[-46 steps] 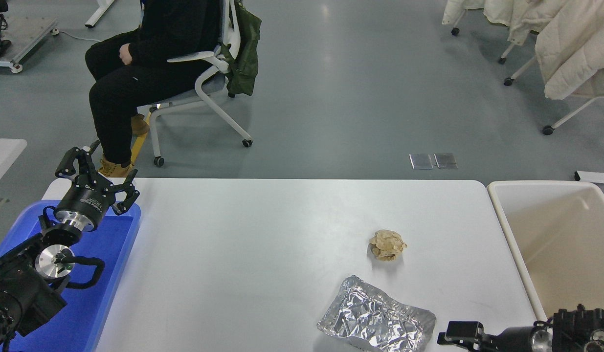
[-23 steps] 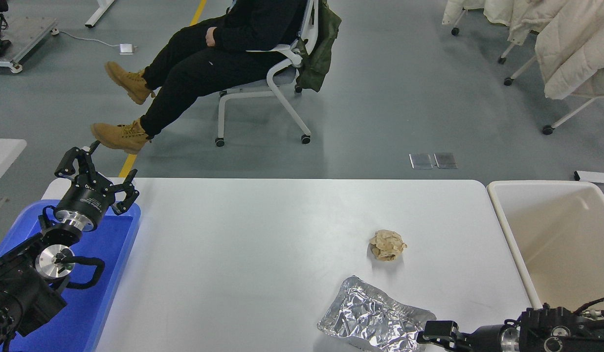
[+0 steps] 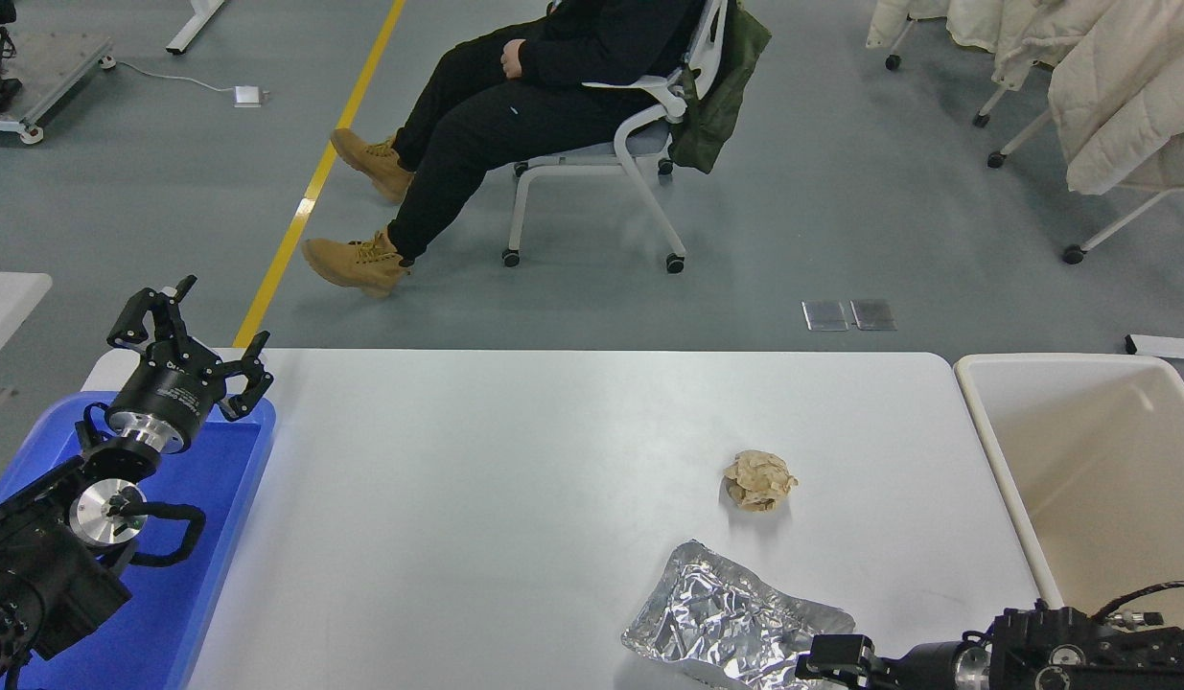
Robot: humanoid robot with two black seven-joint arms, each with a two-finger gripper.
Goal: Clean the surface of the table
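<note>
Black right gripper (image 3: 826,661), finger state unclear, is hovering at crumpled silver foil sheet's (image 3: 731,620) near-right edge on white table surface (image 3: 476,498); black left gripper (image 3: 184,331) is resting spread over blue plastic tray (image 3: 222,479).

Table surface (image 3: 476,498): large, matte white, rectangular with rounded far corners, level, spanning most of the lower view. Finish smooth with faint sheen toward centre. Two items of litter lie on its right half: a crumpled tan paper ball (image 3: 760,480), and a flattened sheet of crinkled silver foil (image 3: 726,623) nearer the near edge. They lie near each other, not touching.
</note>
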